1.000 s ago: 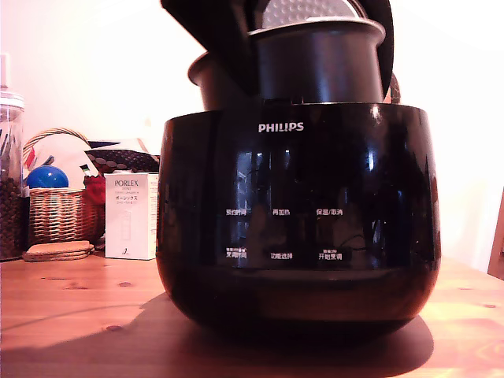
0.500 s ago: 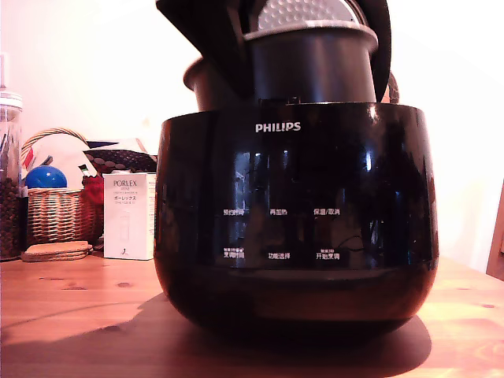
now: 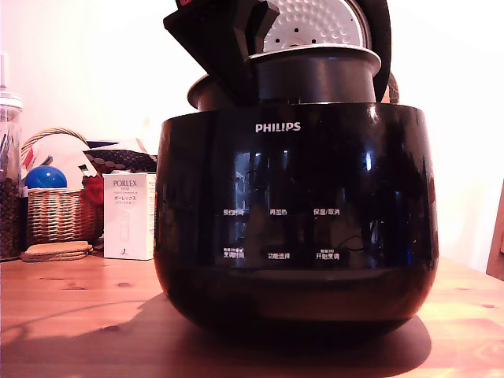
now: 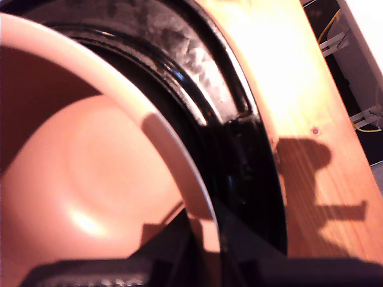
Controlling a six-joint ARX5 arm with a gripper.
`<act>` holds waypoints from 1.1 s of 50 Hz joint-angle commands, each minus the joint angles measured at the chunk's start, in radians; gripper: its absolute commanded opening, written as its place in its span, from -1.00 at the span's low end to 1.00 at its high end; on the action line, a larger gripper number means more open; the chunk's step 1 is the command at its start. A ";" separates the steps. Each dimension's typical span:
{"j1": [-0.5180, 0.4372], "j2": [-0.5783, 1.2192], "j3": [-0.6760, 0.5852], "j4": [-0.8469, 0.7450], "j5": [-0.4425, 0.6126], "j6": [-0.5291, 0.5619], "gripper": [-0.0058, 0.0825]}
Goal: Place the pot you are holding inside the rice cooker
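- Clearly, the gripper (image 3: 236, 59) is clamped on the rim of the pot (image 3: 315, 75), at the side toward the exterior view's left; one dark finger sits inside the wall and the other outside it.
- In the wrist view the gripper (image 4: 206, 251) shows the same pinch, the pale rim of the pot (image 4: 90, 173) running between its two dark fingers, closed down to the thickness of the wall.
- Most of the pot sits sunk in the rice cooker (image 3: 295, 228); only its upper band and flared rim stand above the cooker's top edge.
- The pot looks slightly tilted, its rim higher toward the exterior view's right.
- From the wrist view, the rice cooker (image 4: 239, 149) shows a glossy black ring just outside the pot's wall.
- Behind the pot, the cooker's lid (image 3: 315, 24) stands open, its dimpled silver plate facing forward.
- The cooker rests on a wooden table (image 3: 79, 315).
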 commanded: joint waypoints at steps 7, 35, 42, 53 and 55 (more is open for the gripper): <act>0.001 0.000 -0.008 0.005 -0.001 -0.011 -0.76; 0.001 0.000 -0.008 0.019 -0.033 -0.030 -0.49; 0.001 -0.002 -0.005 0.008 -0.064 -0.040 -0.49; 0.001 -0.002 0.087 -0.041 -0.086 -0.117 -0.49; 0.001 -0.002 0.114 -0.054 -0.086 -0.121 -0.49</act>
